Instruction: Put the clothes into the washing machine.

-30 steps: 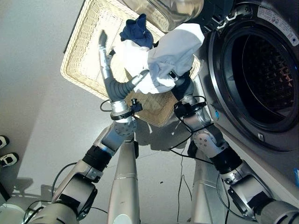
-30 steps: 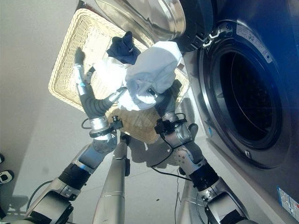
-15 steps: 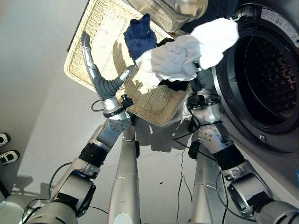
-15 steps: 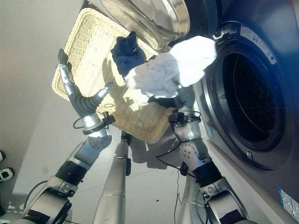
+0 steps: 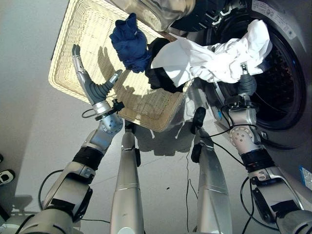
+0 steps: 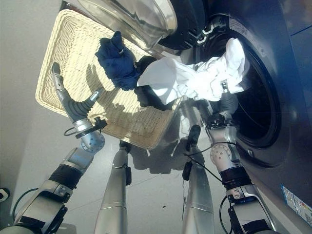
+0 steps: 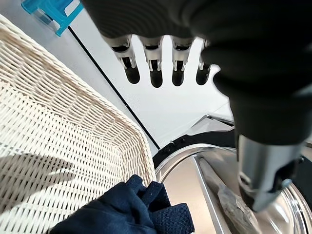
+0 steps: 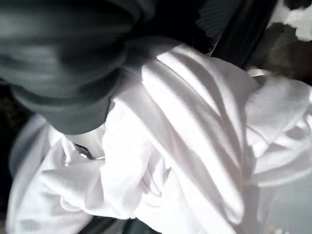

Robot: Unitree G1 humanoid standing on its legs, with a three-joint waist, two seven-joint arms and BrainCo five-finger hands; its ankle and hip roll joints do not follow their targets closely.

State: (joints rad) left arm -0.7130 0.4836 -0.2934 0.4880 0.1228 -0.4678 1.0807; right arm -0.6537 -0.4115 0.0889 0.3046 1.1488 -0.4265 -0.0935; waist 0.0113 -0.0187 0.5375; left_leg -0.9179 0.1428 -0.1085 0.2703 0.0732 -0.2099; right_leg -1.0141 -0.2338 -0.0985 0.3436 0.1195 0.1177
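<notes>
1. Garment [image 5: 209, 58] in the right hand [image 5: 246, 84] is showing plain white, no print.
2. Navy-blue garment [image 5: 127, 43] and a black one [image 5: 157, 78] are lying in the basket.
3. Wicker basket [image 5: 73, 53] is showing pale cream weave.
4. Washing machine [image 5: 285, 73] is reading dark grey; the drum is looking black.
5. Floor [image 5: 29, 126] is showing flat light grey.

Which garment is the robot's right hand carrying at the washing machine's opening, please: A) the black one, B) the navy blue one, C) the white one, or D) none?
C: the right hand holds the bunched white garment at the washing machine drum's mouth, while the navy blue garment lies in the wicker basket.
</notes>
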